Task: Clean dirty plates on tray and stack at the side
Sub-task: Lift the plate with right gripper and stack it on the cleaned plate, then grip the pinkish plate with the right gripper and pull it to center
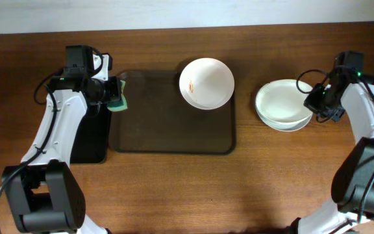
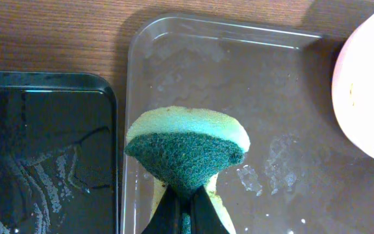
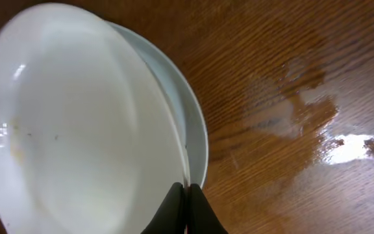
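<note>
A white plate (image 1: 206, 83) with small orange smears sits in the far right corner of the dark brown tray (image 1: 174, 133); its edge shows in the left wrist view (image 2: 369, 84). My left gripper (image 1: 115, 95) is shut on a green and yellow sponge (image 2: 187, 153) above the tray's left edge (image 2: 271, 97). A stack of white plates (image 1: 283, 104) stands on the table right of the tray. My right gripper (image 1: 313, 106) is shut on the rim of the top plate (image 3: 76, 123), which lies tilted on the plate below (image 3: 198, 130).
A smaller black tray (image 1: 89, 140) lies left of the brown tray, wet inside (image 2: 44, 149). A wet patch (image 3: 291, 110) shines on the wooden table right of the plate stack.
</note>
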